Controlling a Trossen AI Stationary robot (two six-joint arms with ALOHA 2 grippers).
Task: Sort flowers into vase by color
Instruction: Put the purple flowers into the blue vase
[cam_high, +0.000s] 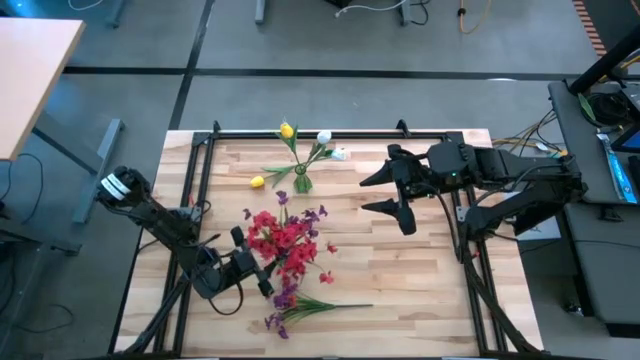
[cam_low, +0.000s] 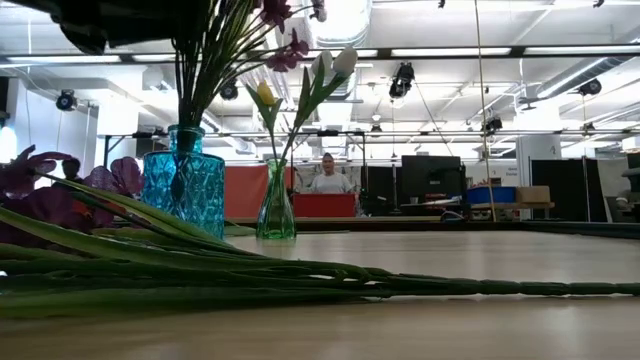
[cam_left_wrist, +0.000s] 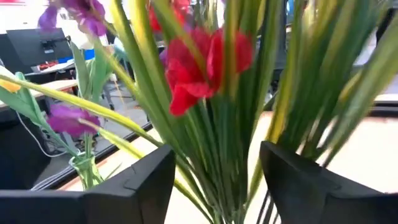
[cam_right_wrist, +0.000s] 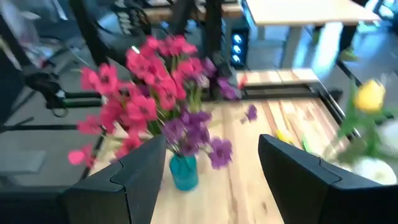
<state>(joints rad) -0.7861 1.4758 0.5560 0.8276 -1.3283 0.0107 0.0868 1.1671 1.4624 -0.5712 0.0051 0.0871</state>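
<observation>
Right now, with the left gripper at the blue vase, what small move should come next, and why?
Probably draw the left gripper straight back: its fingers stand apart around the red and purple bunch in the blue vase, and a purple flower lies on the table.

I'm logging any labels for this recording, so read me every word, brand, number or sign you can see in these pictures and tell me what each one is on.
No text can be read in any view.
Blue vase: patterned glass, no label.
Green vase: no label.
Screens and boxes in the room behind the table: too small and blurred to read.
Lit panel under the far desk: blurred, unreadable.
</observation>
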